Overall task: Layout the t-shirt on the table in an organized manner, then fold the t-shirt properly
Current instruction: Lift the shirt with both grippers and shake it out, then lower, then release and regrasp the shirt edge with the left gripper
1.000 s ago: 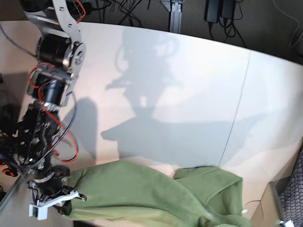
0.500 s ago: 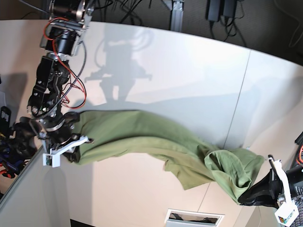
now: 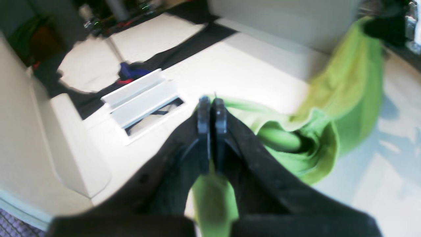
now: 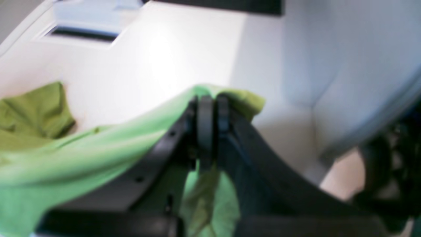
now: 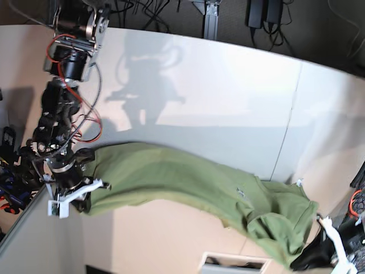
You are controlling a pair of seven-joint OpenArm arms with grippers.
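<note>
The shirt is stretched in a long band across the near part of the white surface, from the left edge of the base view to the near right corner. The right fingers are clenched on one end of the cloth, close to the left edge of the surface. The left fingers are clenched on the other end, at the near right corner, where the shirt bunches in folds. Behind the shirt, the whole far half of the surface is open up to its curved rim, crossed only by a thin dark seam. A rectangular slot sits at the near edge. A small pale mark shows on the cloth, but no writing can be read.
</note>
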